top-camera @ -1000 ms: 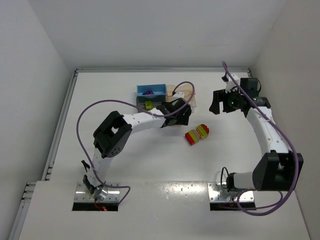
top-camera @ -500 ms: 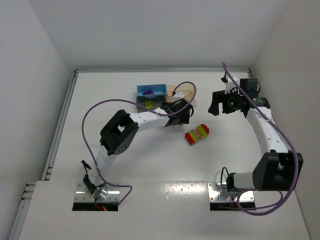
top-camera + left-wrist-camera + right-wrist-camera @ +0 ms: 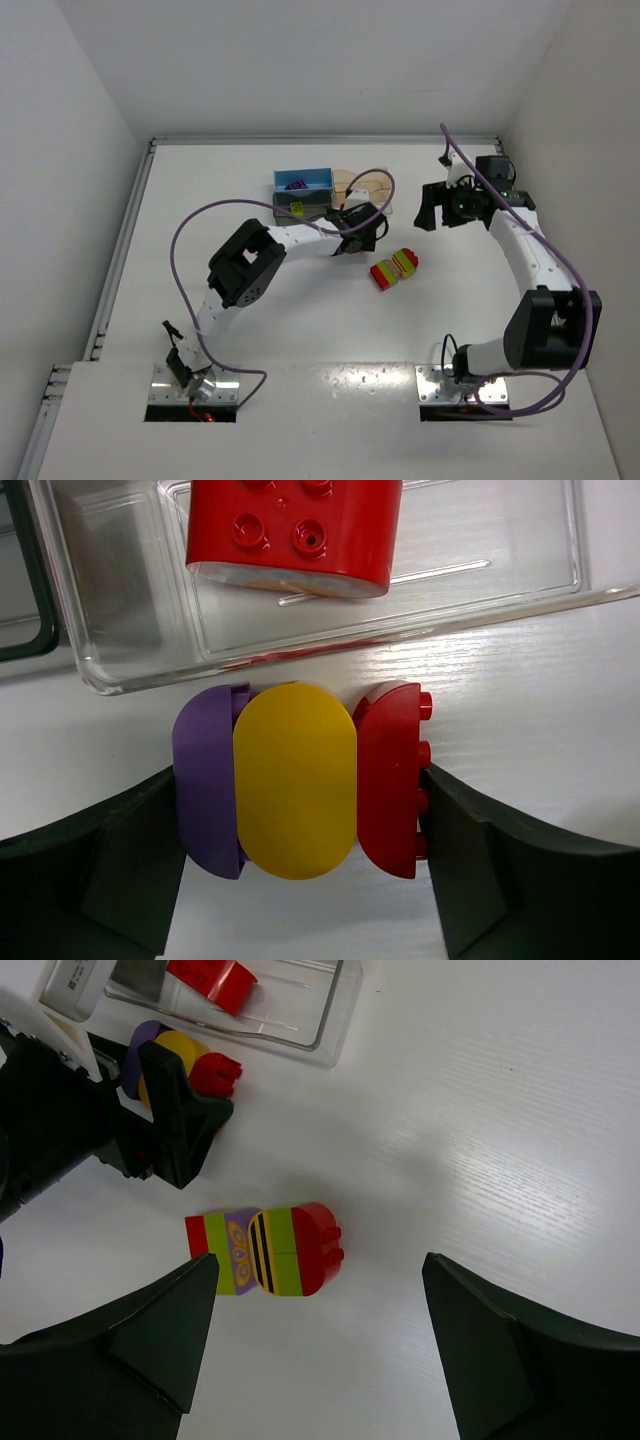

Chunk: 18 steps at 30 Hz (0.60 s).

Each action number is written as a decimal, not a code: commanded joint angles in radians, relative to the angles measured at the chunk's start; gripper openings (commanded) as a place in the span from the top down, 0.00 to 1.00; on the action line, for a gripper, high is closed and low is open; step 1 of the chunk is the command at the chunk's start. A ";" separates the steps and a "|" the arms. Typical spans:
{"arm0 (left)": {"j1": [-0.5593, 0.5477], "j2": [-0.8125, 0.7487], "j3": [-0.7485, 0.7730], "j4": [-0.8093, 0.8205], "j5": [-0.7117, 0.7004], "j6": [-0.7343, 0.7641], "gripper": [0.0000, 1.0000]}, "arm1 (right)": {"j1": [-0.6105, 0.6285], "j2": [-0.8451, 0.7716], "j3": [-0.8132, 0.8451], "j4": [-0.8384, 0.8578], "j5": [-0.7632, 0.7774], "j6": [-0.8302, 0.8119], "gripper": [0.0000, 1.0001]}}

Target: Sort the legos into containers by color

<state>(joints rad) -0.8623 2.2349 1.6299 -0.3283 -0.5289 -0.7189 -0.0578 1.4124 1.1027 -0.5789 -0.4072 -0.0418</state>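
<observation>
So my left hand (image 3: 300, 820) is clamped on a purple-yellow-red clump (image 3: 297, 780). One finger presses the purple end, the other presses the studs of the red end, and the yellow piece is in the middle. The clump is right outside the clear bin (image 3: 480, 550), just beside its rim and not over it. Honestly I can't tell from the wrist view whether it's resting on the desk (image 3: 540, 680) or lifted slightly off it. Inside the clear bin there's one red brick (image 3: 295, 525).

My right hand (image 3: 318, 1330) has its fingers wide apart with nothing between them. It hangs well off to the side of the clear bin, away from the other bins. A striped clump (image 3: 265, 1252) lies on the desk near the clear bin but not touching it. It has red ends with lime, purple and a black-striped yellow bit in between.

Three more bins are joined to the clear bin. The dark grey bin (image 3: 318, 200) right beside it has a lime-yellow piece (image 3: 297, 209). The blue bin (image 3: 303, 173) diagonal from it holds a purple brick (image 3: 295, 185). The peach bin (image 3: 352, 178) sits behind it.
</observation>
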 commanded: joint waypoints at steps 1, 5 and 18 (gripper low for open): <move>0.008 -0.052 -0.010 0.002 0.003 0.018 0.20 | -0.005 0.003 0.046 0.014 -0.033 -0.001 0.16; 0.008 -0.180 -0.142 0.038 0.045 0.047 0.33 | 0.007 -0.007 0.023 0.014 -0.056 -0.010 0.17; -0.001 -0.990 -0.849 0.388 0.559 0.499 0.53 | 0.061 0.112 0.058 -0.202 -0.671 -0.079 0.19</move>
<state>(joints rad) -0.8627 1.3663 0.8494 -0.0937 -0.1257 -0.3542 -0.0322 1.5146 1.1103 -0.6987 -0.8310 -0.0658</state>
